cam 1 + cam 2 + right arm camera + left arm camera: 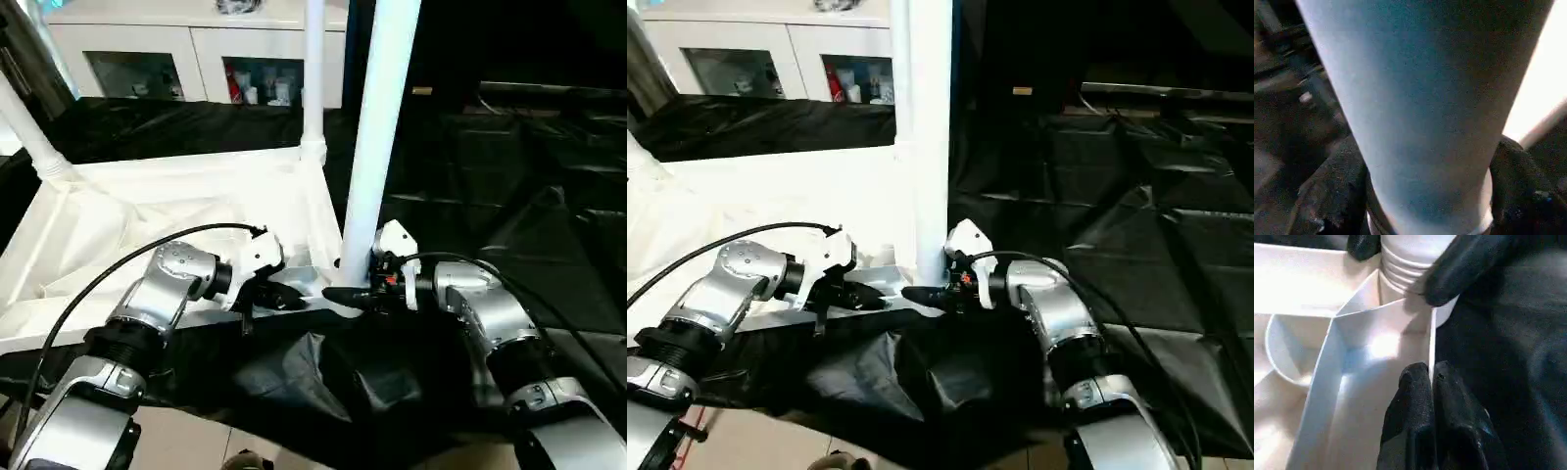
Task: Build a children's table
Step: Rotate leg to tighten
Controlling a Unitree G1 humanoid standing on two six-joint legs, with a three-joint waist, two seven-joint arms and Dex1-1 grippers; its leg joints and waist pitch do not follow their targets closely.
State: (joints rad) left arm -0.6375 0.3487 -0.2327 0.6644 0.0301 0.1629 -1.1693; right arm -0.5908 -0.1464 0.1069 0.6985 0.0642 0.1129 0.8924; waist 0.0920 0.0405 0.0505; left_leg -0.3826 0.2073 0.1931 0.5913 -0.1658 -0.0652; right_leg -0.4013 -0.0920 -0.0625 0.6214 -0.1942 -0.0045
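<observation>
The white table top [147,220] lies upside down on black sheeting, ribbed underside up. Two white legs stand in its far sockets, one at the far left [29,132] and one at the far right [313,69]. A third leg [377,147] stands upright in the near right corner socket. My right gripper [358,292] is shut on this leg's base, one finger [1332,196] on each side of the tube. My left gripper [279,294] is shut on the table top's thin near rim [1431,342], just beside that corner; the leg's ribbed base [1405,259] shows beyond it.
A white cabinet with glass doors [196,59] stands behind the table top. Black sheeting [509,196] covers the ground to the right and bunches up in front of me [323,372]. Dark furniture [549,98] sits at the back right.
</observation>
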